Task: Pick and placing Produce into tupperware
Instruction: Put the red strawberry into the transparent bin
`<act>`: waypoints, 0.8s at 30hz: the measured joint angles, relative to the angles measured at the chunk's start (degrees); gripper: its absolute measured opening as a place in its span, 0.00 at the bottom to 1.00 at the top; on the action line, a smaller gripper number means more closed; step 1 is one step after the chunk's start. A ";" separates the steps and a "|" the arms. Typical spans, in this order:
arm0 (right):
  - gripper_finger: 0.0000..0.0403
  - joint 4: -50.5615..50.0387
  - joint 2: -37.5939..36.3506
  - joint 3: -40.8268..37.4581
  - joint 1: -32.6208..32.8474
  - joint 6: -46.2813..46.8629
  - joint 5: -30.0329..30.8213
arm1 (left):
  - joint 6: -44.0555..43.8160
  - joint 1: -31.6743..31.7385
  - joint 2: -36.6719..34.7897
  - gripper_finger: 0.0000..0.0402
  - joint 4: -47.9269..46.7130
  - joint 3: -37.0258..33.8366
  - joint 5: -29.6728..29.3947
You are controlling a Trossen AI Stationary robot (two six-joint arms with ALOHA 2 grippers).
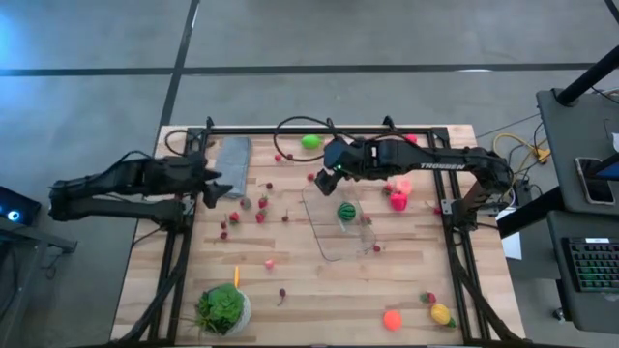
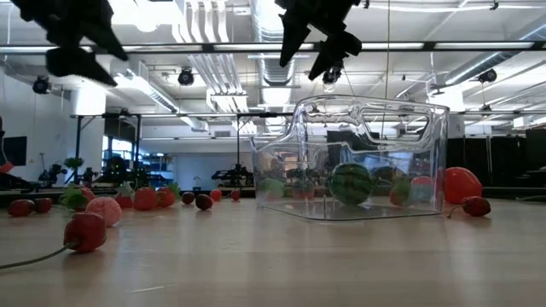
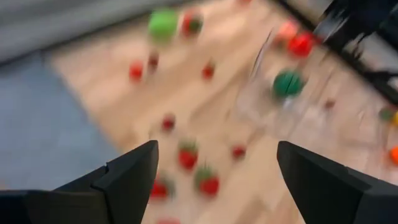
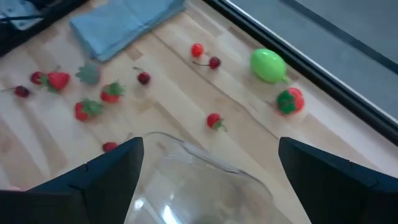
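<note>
The right gripper [image 1: 327, 172] is hanging open and empty over the tub [image 1: 340, 224], where a melon [image 1: 346, 212] is lying. The left gripper [image 1: 221, 188], also open, is hovering above the berries [image 1: 260, 203], probably choosing one to pick next.

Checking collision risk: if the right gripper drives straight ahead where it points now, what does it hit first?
Probably the tupperware: the open right gripper hangs over its rim, pointing down. The tub's wall or floor comes first, though depth is hard to judge.
</note>
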 joint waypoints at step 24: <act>0.91 -6.19 -0.79 0.60 -3.01 -3.05 0.02 | -17.66 -0.09 24.84 0.78 -0.42 -9.95 10.32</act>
